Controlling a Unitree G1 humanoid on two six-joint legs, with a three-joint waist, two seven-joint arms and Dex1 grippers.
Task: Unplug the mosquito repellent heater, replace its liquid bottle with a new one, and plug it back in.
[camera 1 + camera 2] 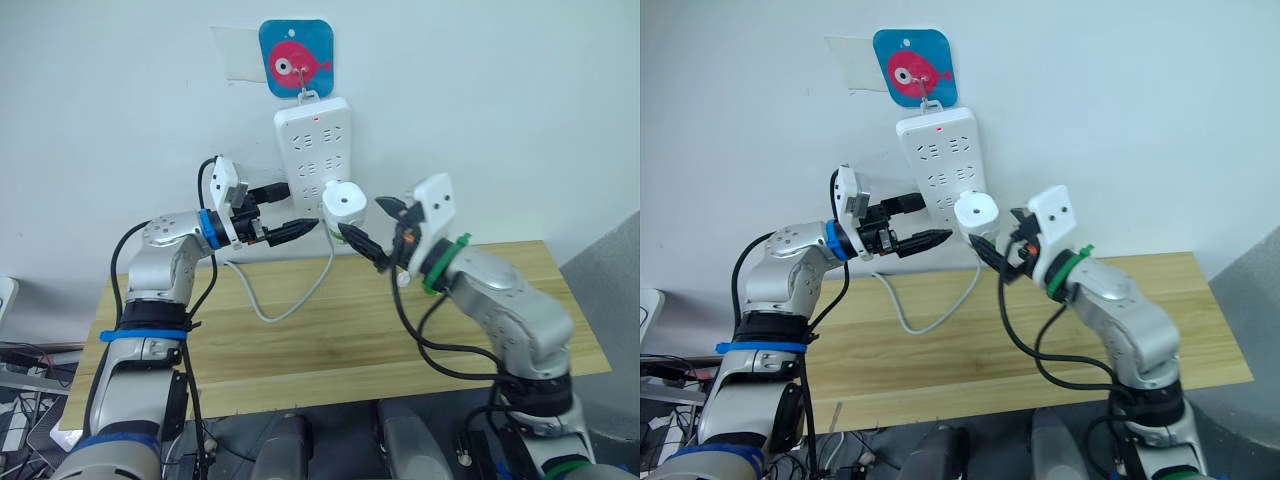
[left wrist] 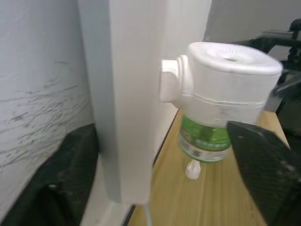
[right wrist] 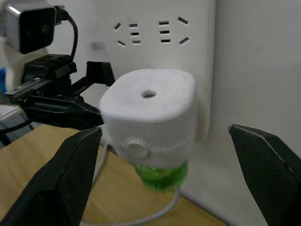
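The left gripper (image 1: pixel 283 212) is held up at the wall, to the left of the white power strip (image 1: pixel 312 145). Its jaws are spread one above the other: the upper finger (image 1: pixel 268 190) reaches toward the strip's left edge and the lower finger (image 1: pixel 293 230) points at the strip's lower end. Whether either finger touches the strip cannot be told. Nothing is held between them.

The power strip is hung upright on the wall from a hook on a blue square sticker with a red fish (image 1: pixel 296 57). A small red light is seen near its top. Its white cable (image 1: pixel 290 300) is looped down onto the wooden bench (image 1: pixel 330 340).

The mosquito repellent heater (image 1: pixel 343 202) is plugged into the lower right part of the strip, its flat, rounded-square face with a central hole turned upward. In the wrist views a green liquid bottle (image 2: pixel 204 141) is seen fitted under it; only part of the bottle shows, and its label is too blurred to read. A small white object (image 2: pixel 192 169) is seen below the bottle, too unclear to name.

The right gripper (image 1: pixel 380 230) is raised just right of the heater, jaws spread wide. In the right wrist view one finger (image 3: pixel 70 174) stands on each side of the heater, both apart from it.
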